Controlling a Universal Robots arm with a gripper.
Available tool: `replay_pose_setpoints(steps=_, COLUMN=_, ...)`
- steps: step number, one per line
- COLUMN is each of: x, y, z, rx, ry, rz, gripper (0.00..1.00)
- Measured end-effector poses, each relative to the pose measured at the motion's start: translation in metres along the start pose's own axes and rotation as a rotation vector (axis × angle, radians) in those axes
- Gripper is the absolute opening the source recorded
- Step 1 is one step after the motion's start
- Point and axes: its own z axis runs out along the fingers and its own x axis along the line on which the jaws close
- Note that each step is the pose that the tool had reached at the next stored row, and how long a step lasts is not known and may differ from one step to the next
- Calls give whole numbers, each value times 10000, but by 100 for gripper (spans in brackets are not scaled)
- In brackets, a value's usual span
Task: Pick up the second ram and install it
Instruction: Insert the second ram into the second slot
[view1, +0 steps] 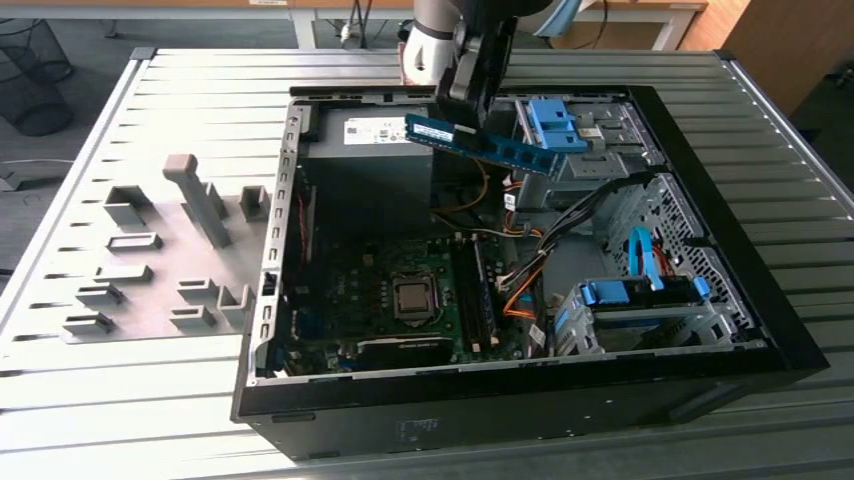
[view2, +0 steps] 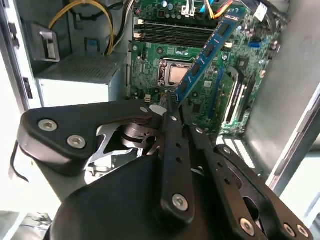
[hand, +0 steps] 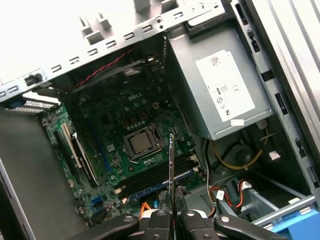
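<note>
The second ram (view1: 483, 144) is a long blue-green strip hanging in the air over the back of the open computer case (view1: 534, 385). My gripper (view1: 458, 118) is shut on the ram near its middle, and the stick slants down toward the exterior view's right. In the second wrist view the ram (view2: 205, 57) juts out from my closed fingertips (view2: 172, 105) above the motherboard (view2: 165, 55). In the first wrist view the ram (hand: 171, 170) shows edge-on over the memory slots (hand: 150, 179), well above them.
A grey power supply (view1: 374, 135) fills the case's back corner. Blue drive cages (view1: 641, 300) and bundled cables (view1: 527, 290) sit at the exterior view's right. The processor socket (view1: 415, 297) lies beside the slots (view1: 474, 290). Grey holder blocks (view1: 160, 270) stand on the slatted table.
</note>
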Motion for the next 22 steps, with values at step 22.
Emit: replay_pose_setpoints(steps=22, x=0, y=0, z=11, rx=14, ry=-10, rz=1071, gripper=14)
